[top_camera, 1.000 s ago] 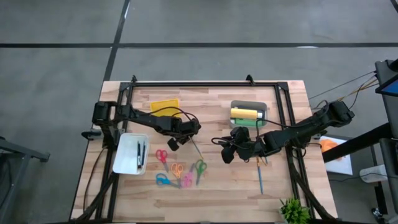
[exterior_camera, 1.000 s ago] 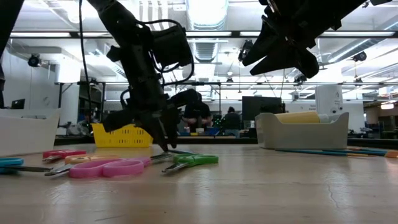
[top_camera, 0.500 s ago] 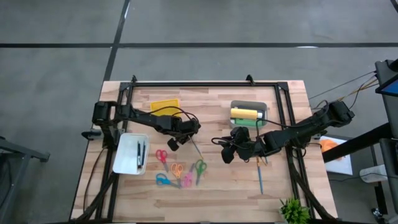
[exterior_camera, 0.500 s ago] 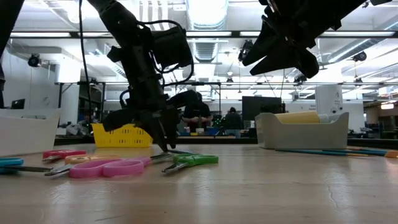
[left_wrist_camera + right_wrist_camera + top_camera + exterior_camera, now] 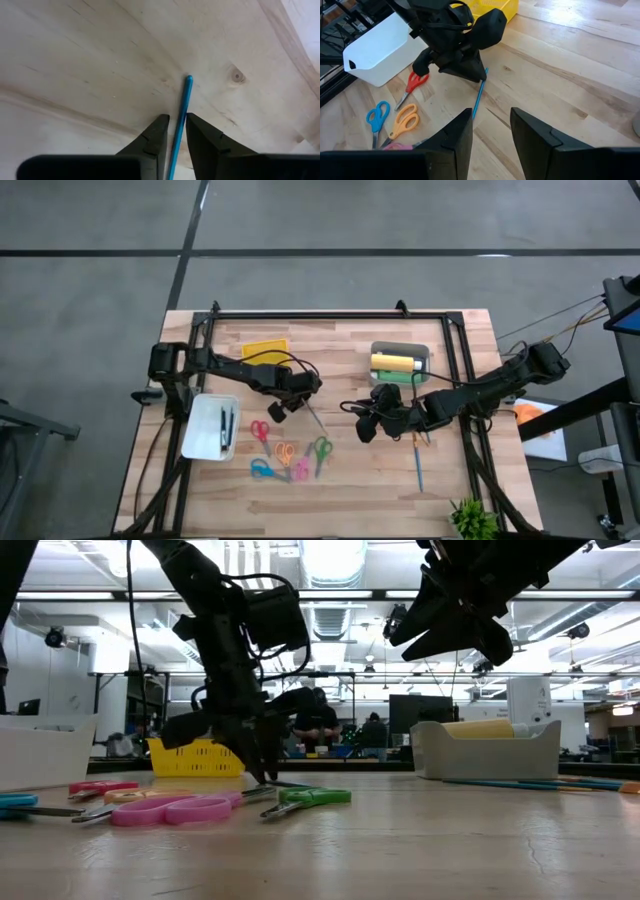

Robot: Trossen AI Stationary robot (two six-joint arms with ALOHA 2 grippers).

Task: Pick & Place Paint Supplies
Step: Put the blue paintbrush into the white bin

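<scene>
A thin teal brush (image 5: 183, 102) lies flat on the wooden table, also seen in the right wrist view (image 5: 479, 95). My left gripper (image 5: 303, 402) points steeply down over the brush's end. Its narrowly open fingers (image 5: 159, 131) stand on either side of the shaft, low over the table (image 5: 262, 776). My right gripper (image 5: 490, 131) hangs open and empty above the table's middle (image 5: 366, 426). A grey bin (image 5: 424, 352) at the far right holds a yellow bottle (image 5: 393, 362) and a green bottle (image 5: 396, 377). A blue brush (image 5: 418, 465) lies on the table near the right arm. My left gripper comes from above, slanting, with one finger on each side of the teal brush's shaft (image 5: 176, 137) and the fingers lying along it. I cannot tell whether either finger touches the shaft. The brush lies flat on the table.
Several coloured scissors (image 5: 285, 455) lie toward the near edge, close to the brush. A white tray (image 5: 199, 430) with dark pens stands at the left. A yellow basket (image 5: 265, 348) sits at the far side, and a small green plant (image 5: 470, 520) at the near right corner.
My left gripper has tipped slightly where it stands over the teal brush, staying in place. The brush has not moved.
</scene>
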